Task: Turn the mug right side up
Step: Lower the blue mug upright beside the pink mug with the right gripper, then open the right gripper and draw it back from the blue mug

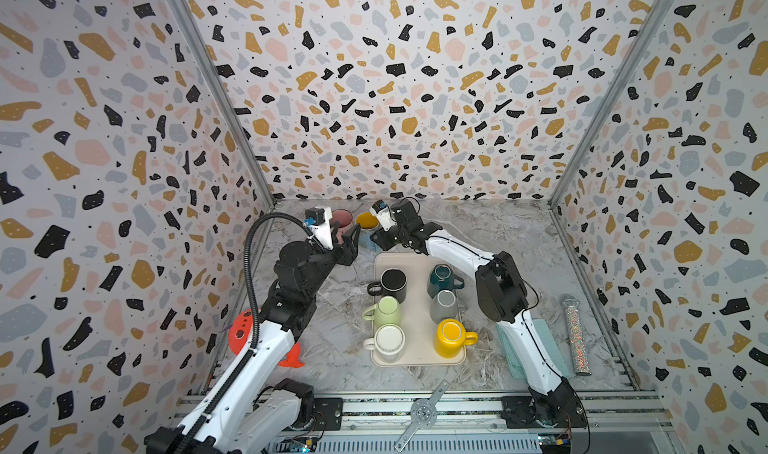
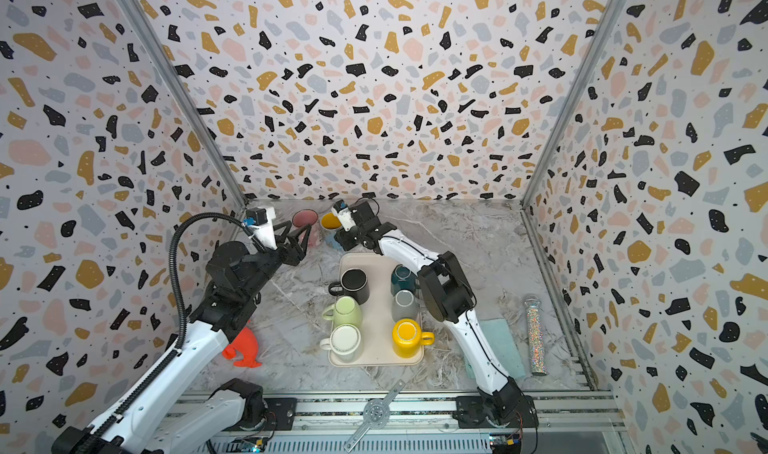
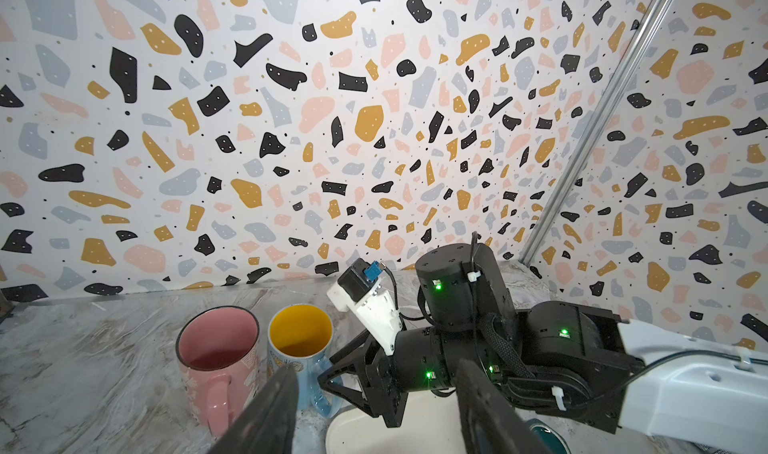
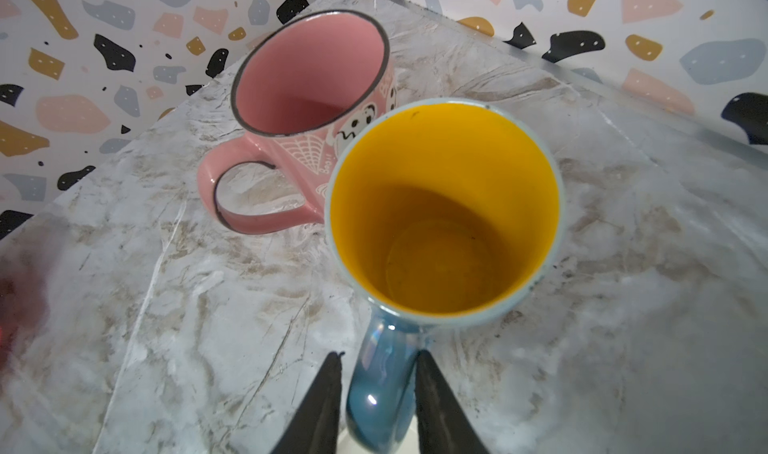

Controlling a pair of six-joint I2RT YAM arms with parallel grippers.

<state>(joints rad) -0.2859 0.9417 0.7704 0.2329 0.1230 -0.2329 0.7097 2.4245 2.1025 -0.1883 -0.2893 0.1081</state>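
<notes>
I'm seeing the blue mug with yellow inside point(image 4: 440, 206) standing upright just beyond the beige tray's point(image 1: 415, 321) far edge, right gripper point(image 4: 379, 354) straddling its handle point(image 4: 374, 406) slackly, not clamping, left gripper point(image 3: 376, 375) hovering spread and empty off the tray's far left corner.

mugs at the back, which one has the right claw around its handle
The blue mug with the yellow inside: its handle sits between the fingers of the right claw. The pink mug beside it has its handle free.
</notes>
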